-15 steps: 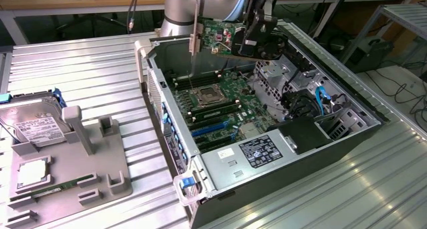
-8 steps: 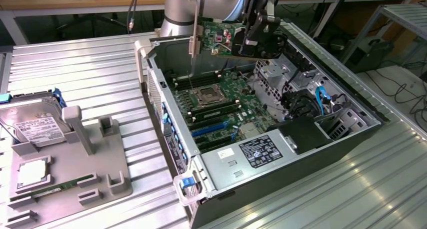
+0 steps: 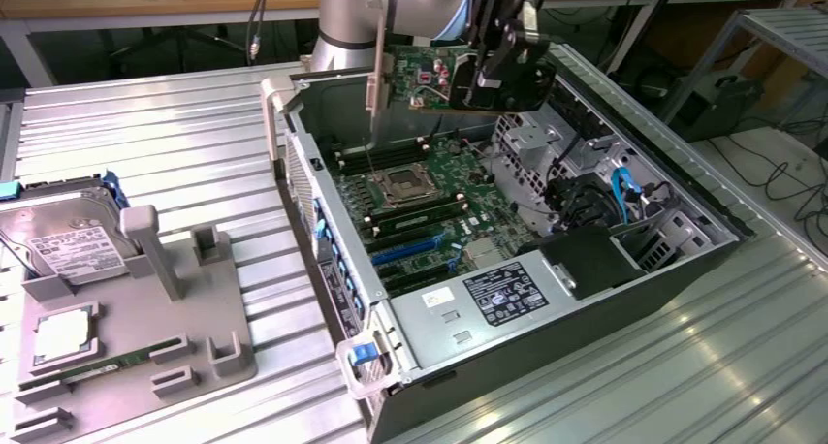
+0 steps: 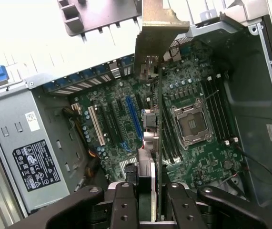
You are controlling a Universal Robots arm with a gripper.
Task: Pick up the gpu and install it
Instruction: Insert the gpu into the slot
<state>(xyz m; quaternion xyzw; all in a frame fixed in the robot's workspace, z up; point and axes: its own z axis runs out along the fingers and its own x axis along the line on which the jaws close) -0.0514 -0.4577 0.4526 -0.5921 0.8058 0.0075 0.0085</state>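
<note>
Claw [image 4: 152, 191] fingers clamp the gpu [image 3: 421, 74], holding it upright above the open computer case [image 3: 557, 357], over the motherboard's [image 3: 447, 187] far end; picked up, not yet seated.

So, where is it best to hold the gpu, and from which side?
By its long top edge, from above, pinching both flat faces: the gpu is thin and hangs upright, with its silver bracket at one end. The end effector holds it so.
</note>
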